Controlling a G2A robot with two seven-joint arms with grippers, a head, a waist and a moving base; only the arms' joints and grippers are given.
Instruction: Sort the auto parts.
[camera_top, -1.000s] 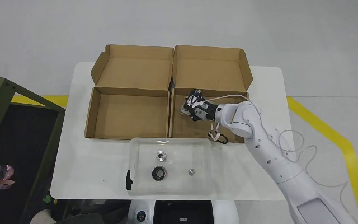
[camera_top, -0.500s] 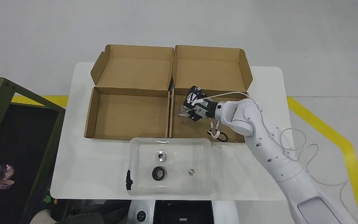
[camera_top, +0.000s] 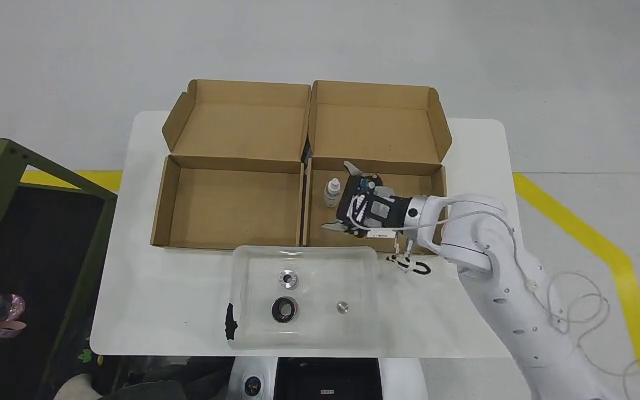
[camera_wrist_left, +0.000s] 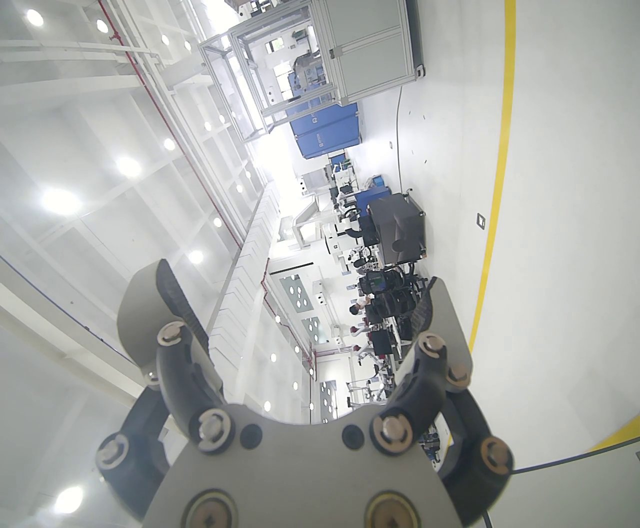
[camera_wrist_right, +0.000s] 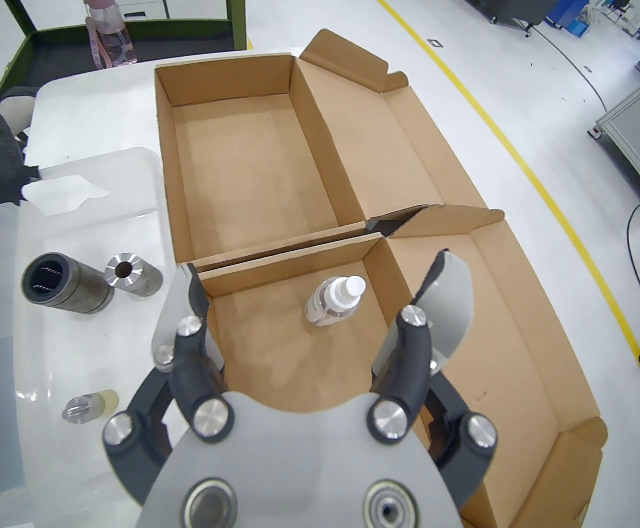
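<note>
— The right gripper (camera_wrist_right: 316, 265): how does it stand?

— Fingers spread wide with nothing between them. It hangs over the right box (camera_top: 400, 175), close to the wall beside the left box (camera_top: 230, 205).

— And the part nearest it?

— A small clear spray bottle (camera_wrist_right: 330, 306) with a white cap. It sits on the floor of the right box just beyond the fingertips, apart from both. It looks upright, near the wall next to the left box.

— What else is about?

— The left box holds nothing. Both boxes have their lids standing open on the far side. Nearer the robot sits a clear plastic tub (camera_top: 250, 262), its far edge against the boxes' near walls. In it are a dark bearing (camera_wrist_right: 65, 287), a steel sleeve (camera_wrist_right: 132, 275) right beside it, and a small fitting (camera_wrist_right: 90, 405) lying on its own.

— Anything in the way?

— The near wall of the right box and the tub's rim stand between the gripper and those three parts. A black cable (camera_top: 412, 265) loops down from the arm above the table beside the tub's corner.

— The left gripper (camera_wrist_left: 297, 277)?

— Fingers apart too, holding nothing, pointed out across the hall.
</note>
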